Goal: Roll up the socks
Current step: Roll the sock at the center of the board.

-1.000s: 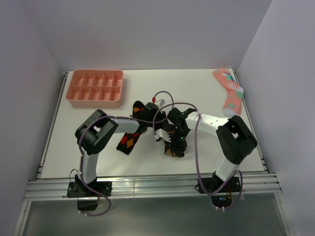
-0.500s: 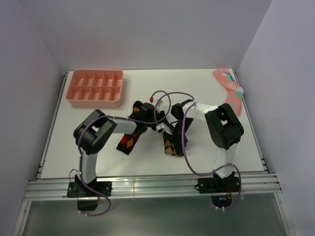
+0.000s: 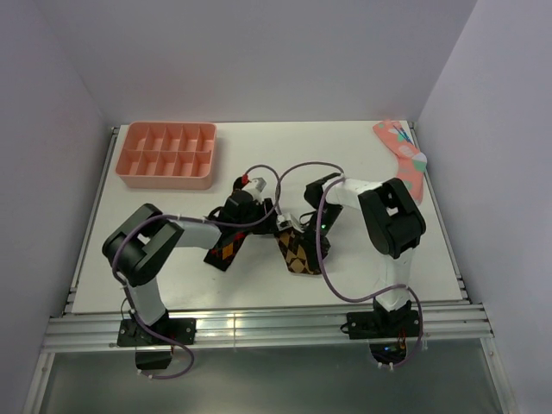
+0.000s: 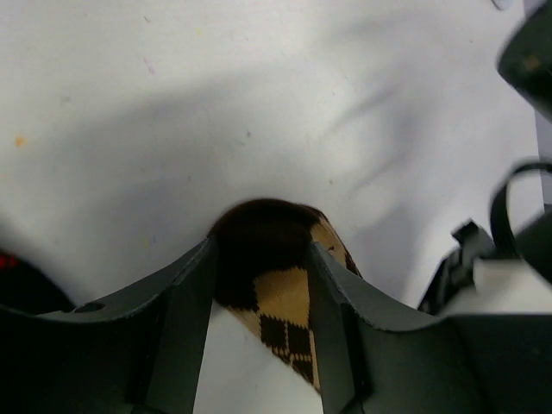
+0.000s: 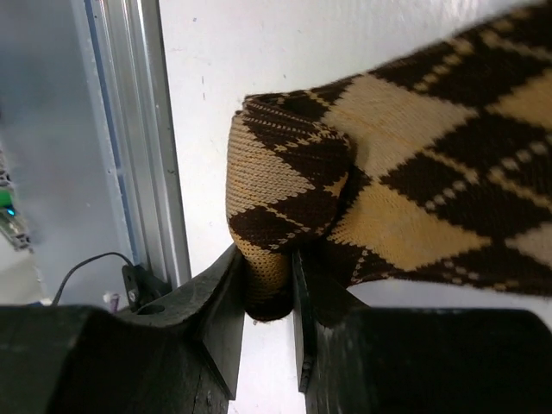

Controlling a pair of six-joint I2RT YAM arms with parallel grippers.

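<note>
Left claw (image 4: 260, 254), right claw (image 5: 267, 267), tan sock (image 3: 299, 256) crowd centre, front right bare

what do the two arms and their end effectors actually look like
The left arm and right arm share a look: white links between bulky black joint housings. A thin purple cable loops loosely along each. The left end effector and right end effector are dark grey-black, with two flat, angular fingers. No sleeves or readable markings.

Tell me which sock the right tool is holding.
The tan-diamond argyle sock: the right tool pinches its folded end, the left tool is open near its dark end. The red-diamond argyle sock and the pink sock lie outside both tools.
</note>
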